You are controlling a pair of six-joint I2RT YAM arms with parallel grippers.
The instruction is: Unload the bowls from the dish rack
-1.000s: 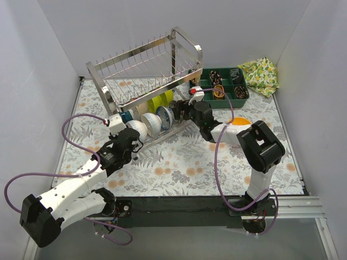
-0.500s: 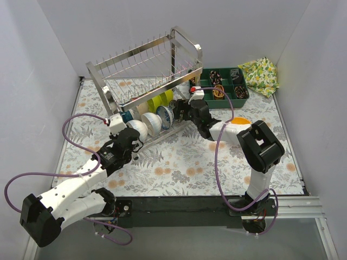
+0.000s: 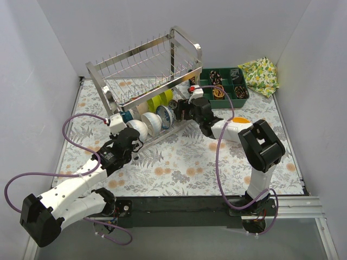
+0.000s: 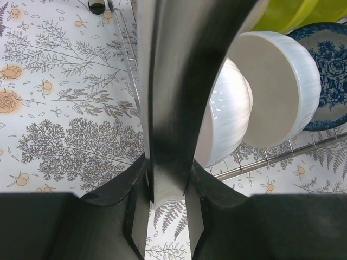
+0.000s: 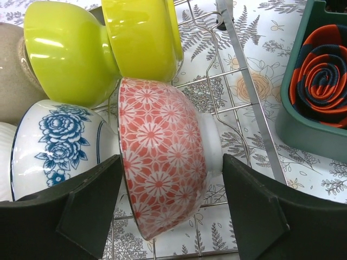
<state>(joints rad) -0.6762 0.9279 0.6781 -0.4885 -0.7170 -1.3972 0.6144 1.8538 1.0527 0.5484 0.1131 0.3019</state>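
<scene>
The steel wire dish rack stands at the back centre, with bowls on edge in its lower tier. My right gripper is open, one finger on each side of a red-and-white patterned bowl. Beside that bowl are two lime green bowls and a blue-and-white bowl. My left gripper is shut on the steel frame at the rack's left end. Two white bowls stand just to its right.
A dark green compartment tray with rolled items sits right of the rack, close to my right gripper. An orange bowl lies on the floral mat behind my right arm. A yellow patterned cloth lies at the back right.
My right gripper is closing in around the red patterned bowl. The left arm has not moved.
</scene>
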